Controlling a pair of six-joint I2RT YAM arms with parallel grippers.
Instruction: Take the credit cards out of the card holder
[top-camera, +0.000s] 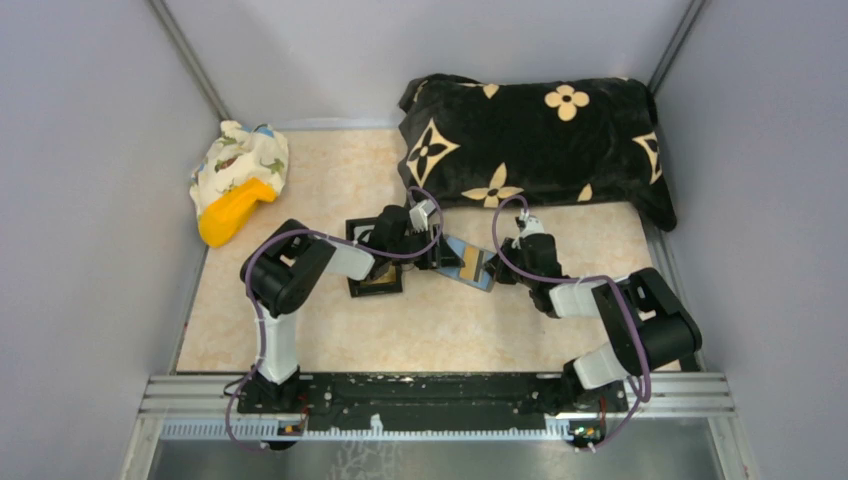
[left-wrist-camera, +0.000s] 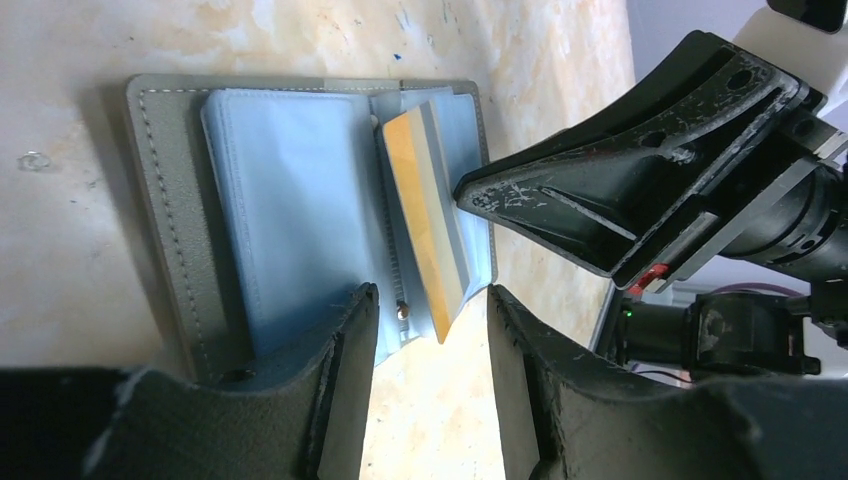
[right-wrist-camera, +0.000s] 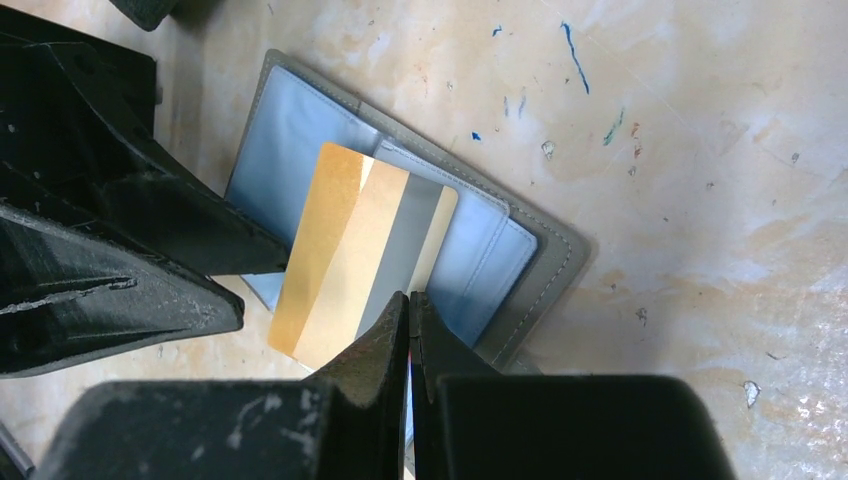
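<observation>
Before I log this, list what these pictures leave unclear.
Right wrist: whether the right hand pinches the card or only touches it; its fingers hide the contact.
Left wrist: any further cards, hidden behind the blue sleeves.
Top view: the card holder is too small for detail; the left hand covers one end.

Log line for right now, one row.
card holder: open flat | card: partly out, tilted | left gripper: open, straddling card corner | right gripper: shut, tips at card edge
</observation>
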